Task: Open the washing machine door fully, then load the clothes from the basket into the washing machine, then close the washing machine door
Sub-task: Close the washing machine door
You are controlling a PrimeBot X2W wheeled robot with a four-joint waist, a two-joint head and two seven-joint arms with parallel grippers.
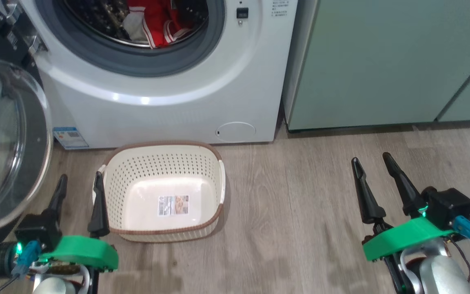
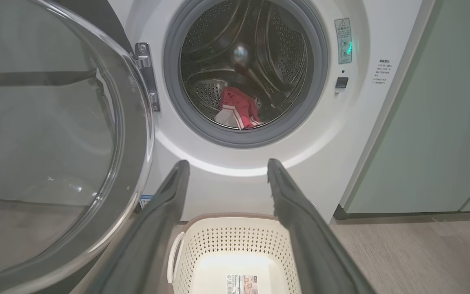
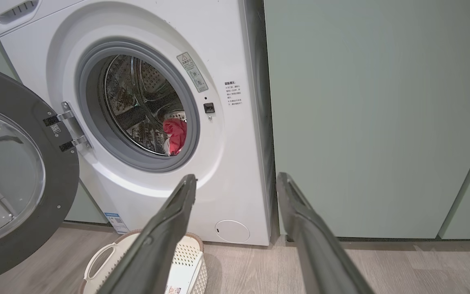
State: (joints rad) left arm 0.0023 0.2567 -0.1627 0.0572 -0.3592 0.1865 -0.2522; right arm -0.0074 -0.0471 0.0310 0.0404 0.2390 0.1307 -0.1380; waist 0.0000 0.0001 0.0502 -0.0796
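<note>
We see the white washing machine (image 1: 169, 106) at the far left of the scene, with pale green cabinets (image 1: 382, 61) just beside it on the right and a wood-look floor (image 1: 300, 212) running toward us. The washing machine door (image 3: 10, 175) stands swung wide open on the left, hinged at the machine's left edge, its clear bowl ringed by a dark rim. Inside the grey gasket (image 2: 171, 73) the steel drum (image 2: 251, 53) is open to view, and the clothes (image 1: 159, 22), red with white stripes, lie in a heap at the bottom of the drum near its front lip.

The basket (image 1: 157, 169) sits on the floor just in front of the machine, below the drum opening, with a paper label (image 1: 173, 205) on its bottom.

The left end effector (image 1: 80, 176) is near us at the basket's left side, fingers apart and holding nothing; whether its right finger touches the basket's rim we cannot tell. The right end effector (image 1: 371, 157) hangs over the floor well to the right of the basket, in front of the cabinets, fingers likewise apart and gripping nothing.

Low on the machine we see a round hatch (image 1: 236, 132) at the right and a blue sticker (image 1: 70, 138) at the left.
</note>
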